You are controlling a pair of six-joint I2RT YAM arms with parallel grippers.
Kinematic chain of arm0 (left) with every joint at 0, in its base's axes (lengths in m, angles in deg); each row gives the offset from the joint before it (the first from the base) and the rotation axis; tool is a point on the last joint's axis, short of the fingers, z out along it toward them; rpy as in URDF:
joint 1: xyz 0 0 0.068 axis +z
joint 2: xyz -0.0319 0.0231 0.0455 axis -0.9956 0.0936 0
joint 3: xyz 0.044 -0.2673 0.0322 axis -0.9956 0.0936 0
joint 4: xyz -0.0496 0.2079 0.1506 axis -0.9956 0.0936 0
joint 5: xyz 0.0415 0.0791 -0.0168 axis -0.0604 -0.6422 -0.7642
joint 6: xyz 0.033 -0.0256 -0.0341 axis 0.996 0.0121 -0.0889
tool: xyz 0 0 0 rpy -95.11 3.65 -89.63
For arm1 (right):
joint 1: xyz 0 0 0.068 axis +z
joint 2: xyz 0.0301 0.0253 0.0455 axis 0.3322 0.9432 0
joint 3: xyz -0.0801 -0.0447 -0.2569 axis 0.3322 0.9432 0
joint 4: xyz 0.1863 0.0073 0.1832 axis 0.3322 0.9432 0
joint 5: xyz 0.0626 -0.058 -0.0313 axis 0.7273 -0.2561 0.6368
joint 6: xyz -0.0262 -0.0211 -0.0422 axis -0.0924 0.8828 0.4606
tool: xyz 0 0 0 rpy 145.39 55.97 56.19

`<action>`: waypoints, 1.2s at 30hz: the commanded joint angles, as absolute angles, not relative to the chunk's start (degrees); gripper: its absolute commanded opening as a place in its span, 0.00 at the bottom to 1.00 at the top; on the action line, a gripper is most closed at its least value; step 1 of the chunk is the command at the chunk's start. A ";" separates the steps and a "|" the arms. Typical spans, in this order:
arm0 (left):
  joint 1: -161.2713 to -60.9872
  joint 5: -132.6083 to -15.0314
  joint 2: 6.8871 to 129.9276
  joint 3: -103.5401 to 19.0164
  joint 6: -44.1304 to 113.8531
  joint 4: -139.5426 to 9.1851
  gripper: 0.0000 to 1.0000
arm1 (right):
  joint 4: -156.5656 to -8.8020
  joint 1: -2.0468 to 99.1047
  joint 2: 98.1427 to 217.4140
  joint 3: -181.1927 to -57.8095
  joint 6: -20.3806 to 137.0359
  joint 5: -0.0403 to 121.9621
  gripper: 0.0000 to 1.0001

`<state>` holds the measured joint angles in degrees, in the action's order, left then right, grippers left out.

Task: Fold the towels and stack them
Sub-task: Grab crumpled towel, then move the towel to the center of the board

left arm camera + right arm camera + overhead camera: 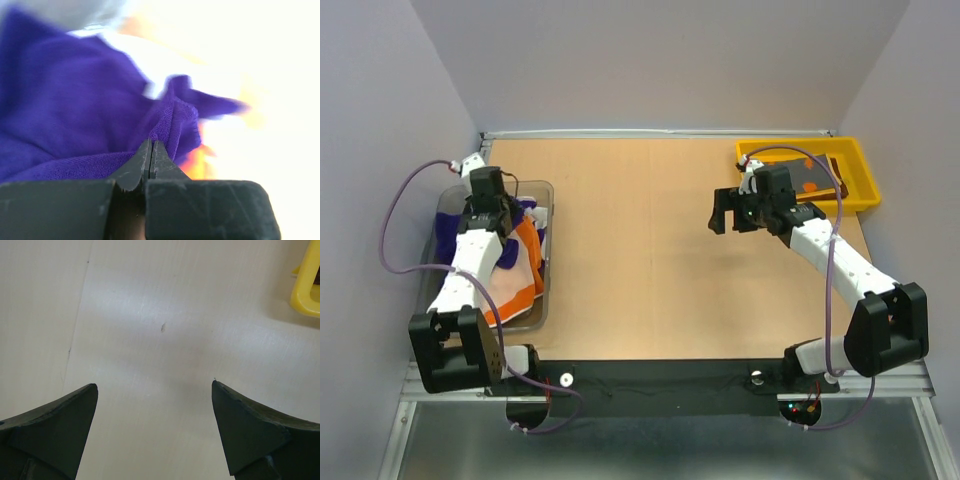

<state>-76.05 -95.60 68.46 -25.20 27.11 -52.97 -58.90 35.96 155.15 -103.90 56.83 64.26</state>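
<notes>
Several towels lie heaped in the clear bin (pixel 548 262) at the left: a deep purple towel (pixel 444 226), an orange one (pixel 528 250) and a white-and-orange one (pixel 506 288). My left gripper (pixel 488 207) reaches down into that bin. In the left wrist view its jaws (pixel 151 143) are pressed together on a raised fold of the purple towel (pixel 75 110). A dark brown towel (pixel 817 181) lies in the yellow tray (pixel 857 163) at the back right. My right gripper (pixel 725 213) hovers over the bare table, open (pixel 155 390), nothing between its fingers.
The tan tabletop (pixel 640 250) spreads between the bin and the tray. A corner of the yellow tray (pixel 306 290) shows at the upper right of the right wrist view. Grey walls close in the table on three sides.
</notes>
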 commanded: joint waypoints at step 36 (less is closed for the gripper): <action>-128.60 -97.90 67.53 -20.20 10.85 -61.66 0.70 | -62.18 43.37 156.91 -100.55 57.76 62.99 0.84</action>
<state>-133.58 -94.57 67.57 -23.39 13.91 -60.03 -60.34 37.88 151.46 -98.56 56.17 59.98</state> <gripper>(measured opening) 0.701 0.855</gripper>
